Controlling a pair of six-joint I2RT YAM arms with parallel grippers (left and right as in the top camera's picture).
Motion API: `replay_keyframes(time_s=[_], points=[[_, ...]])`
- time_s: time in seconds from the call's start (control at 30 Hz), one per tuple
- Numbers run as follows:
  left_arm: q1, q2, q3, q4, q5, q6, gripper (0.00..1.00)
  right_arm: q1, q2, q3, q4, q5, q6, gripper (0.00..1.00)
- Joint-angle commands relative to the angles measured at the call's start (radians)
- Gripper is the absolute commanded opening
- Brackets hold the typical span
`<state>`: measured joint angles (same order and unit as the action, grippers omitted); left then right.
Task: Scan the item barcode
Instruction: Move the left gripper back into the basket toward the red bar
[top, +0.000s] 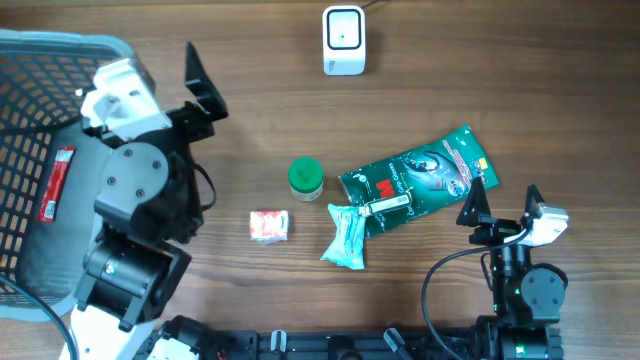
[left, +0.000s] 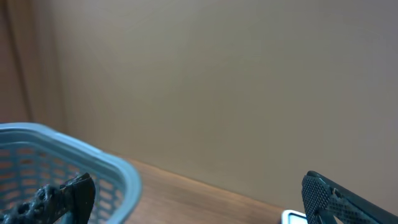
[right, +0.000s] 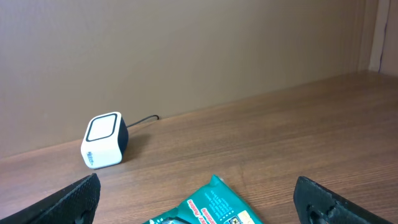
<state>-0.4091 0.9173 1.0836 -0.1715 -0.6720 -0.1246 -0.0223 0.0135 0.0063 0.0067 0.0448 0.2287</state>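
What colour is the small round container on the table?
The round container is green, clearest in the overhead view.

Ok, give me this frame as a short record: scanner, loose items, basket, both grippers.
scanner: white scanner, far side, nothing at it
loose items: green 3M pack, teal packet, green round tub, red-white packet
basket: blue basket at left, red item inside
left gripper: open, empty, by basket
right gripper: open, empty, near 3M pack
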Motion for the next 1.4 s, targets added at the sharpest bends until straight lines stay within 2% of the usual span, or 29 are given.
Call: replay_keyframes(time_s=[0.0, 0.5, 0.6, 0.67, 0.8, 1.0, 1.1, 1.23, 1.37], points=[[0.061, 0.008, 0.005, -0.016, -0.018, 0.012, 1.00, 0.005, -0.006, -0.001, 0.003, -0.008, -0.017, 1.00], [0.154, 0.012, 0.005, -0.074, -0.034, 0.012, 1.00, 0.004, -0.006, -0.001, 0.003, -0.008, -0.017, 1.00], [0.257, 0.012, 0.005, -0.048, -0.055, 0.005, 1.00, 0.005, -0.006, -0.001, 0.003, -0.008, -0.017, 1.00], [0.372, 0.012, 0.005, -0.035, -0.049, -0.057, 1.00, 0.005, -0.006, -0.001, 0.003, -0.008, -0.017, 1.00], [0.606, 0.023, 0.005, -0.035, 0.100, -0.144, 1.00, 0.005, -0.006, -0.001, 0.003, -0.008, -0.017, 1.00], [0.901, 0.170, 0.005, -0.134, 0.275, -0.412, 1.00, 0.004, -0.006, -0.001, 0.003, -0.008, -0.017, 1.00], [0.976, 0.293, 0.005, -0.153, 0.417, -0.415, 1.00, 0.005, -0.006, -0.001, 0.003, -0.008, -0.016, 1.00], [0.983, 0.430, 0.005, -0.157, 0.438, -0.415, 1.00, 0.005, -0.006, -0.001, 0.003, -0.008, -0.016, 1.00], [0.983, 0.520, 0.005, -0.234, 0.448, -0.410, 1.00, 0.005, -0.006, -0.001, 0.003, -0.008, -0.017, 1.00]])
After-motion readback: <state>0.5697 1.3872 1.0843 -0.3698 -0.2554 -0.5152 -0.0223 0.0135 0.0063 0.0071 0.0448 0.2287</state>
